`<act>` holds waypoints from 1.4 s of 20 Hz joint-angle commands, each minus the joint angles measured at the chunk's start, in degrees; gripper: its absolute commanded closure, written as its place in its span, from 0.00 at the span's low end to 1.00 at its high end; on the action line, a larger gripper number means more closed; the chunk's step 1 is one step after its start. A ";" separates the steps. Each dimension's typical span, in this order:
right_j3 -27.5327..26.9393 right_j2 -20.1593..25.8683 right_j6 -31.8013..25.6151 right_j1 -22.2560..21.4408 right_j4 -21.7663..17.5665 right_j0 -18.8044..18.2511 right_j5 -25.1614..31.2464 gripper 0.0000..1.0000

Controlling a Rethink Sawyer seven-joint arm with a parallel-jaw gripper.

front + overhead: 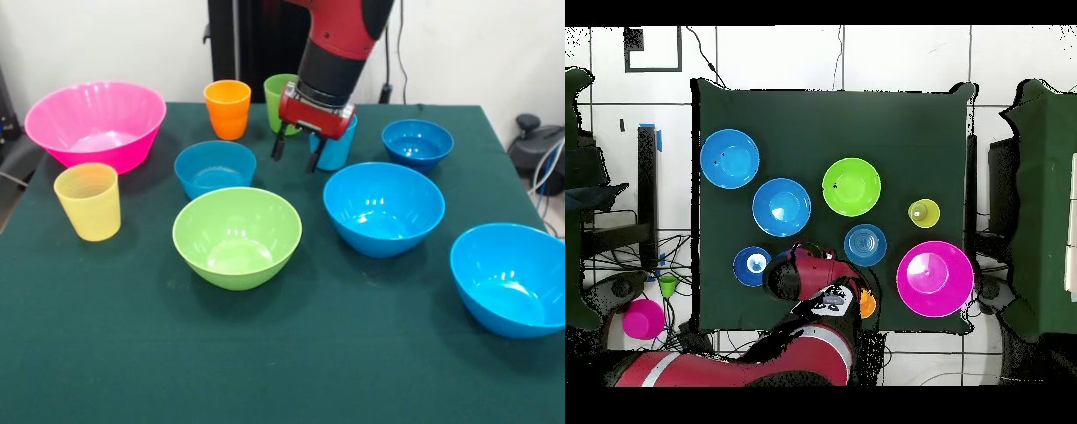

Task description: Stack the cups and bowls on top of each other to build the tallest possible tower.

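Pincer (295, 152) hanging just off the table, fingers spread fully with nothing between them, parked right in front of the light blue cup (335, 148) and apparently not touching it yet. Green cup (280, 99) just behind, orange cup (228, 108) off to one side of that, yellow cup (87, 200) way out near the big pink bowl (95, 122). Small blue bowl (214, 168) just below and to the side of the fingers, lime green bowl (237, 236) further out from there. Other small blue bowl (417, 144) on the opposite side past the blue cup, two large blue bowls (383, 208) and (514, 277) spread further out that way. Only two big blue ones showing. No tower at all, everything sitting loose and upright on the green table (291, 362), so looks like the very first pick, probably the blue cup. Next move likely needs sliding the open fingers either side of that cup's wall, then squeezing. No brands, labels or writing readable anywhere.
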 commanded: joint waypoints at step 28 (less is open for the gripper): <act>-8.58 1.75 4.38 8.32 -4.34 -2.01 -2.34 0.00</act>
